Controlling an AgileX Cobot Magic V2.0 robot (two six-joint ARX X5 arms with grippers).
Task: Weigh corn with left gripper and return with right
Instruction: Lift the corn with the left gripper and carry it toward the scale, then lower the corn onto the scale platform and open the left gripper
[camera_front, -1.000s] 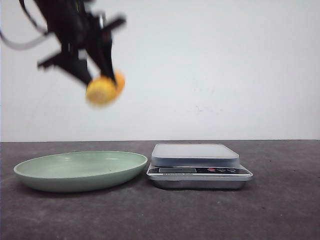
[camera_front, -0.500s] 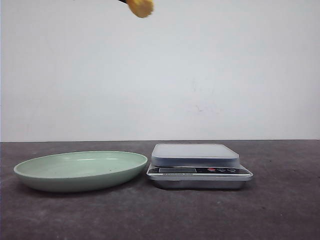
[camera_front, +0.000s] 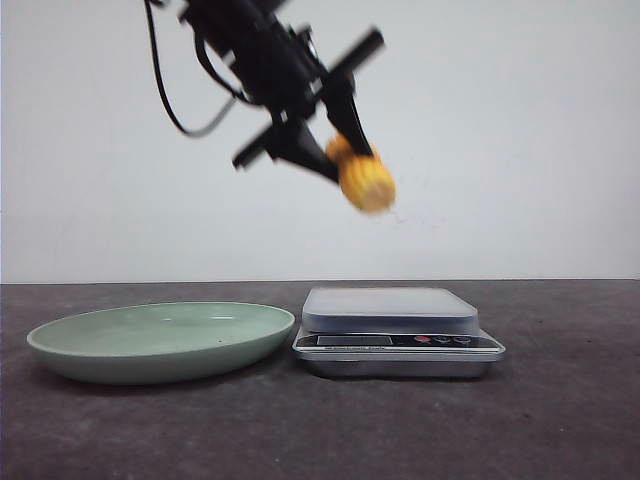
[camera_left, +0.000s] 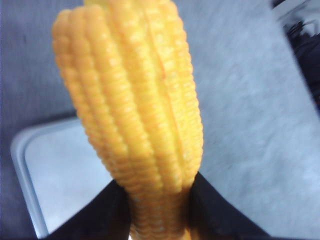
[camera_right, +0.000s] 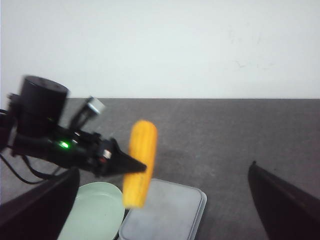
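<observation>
— Dark table (camera_front: 560, 420), white wall. Count?
— One green plate (camera_front: 160, 345), one scale (camera_front: 398, 340), one corn (camera_front: 365, 182).
— Corn's place?
— Pinched between the left gripper (camera_front: 335, 140) fingers, in the air above the scale.
— Right gripper (camera_right: 160, 205)?
— Spread wide, holding nothing

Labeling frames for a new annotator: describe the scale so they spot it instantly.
On the dark table, right of the green plate, sits the scale. It is a low silver box with a pale flat tray, display and red buttons in front, directly below the corn held in the left hand.
</observation>
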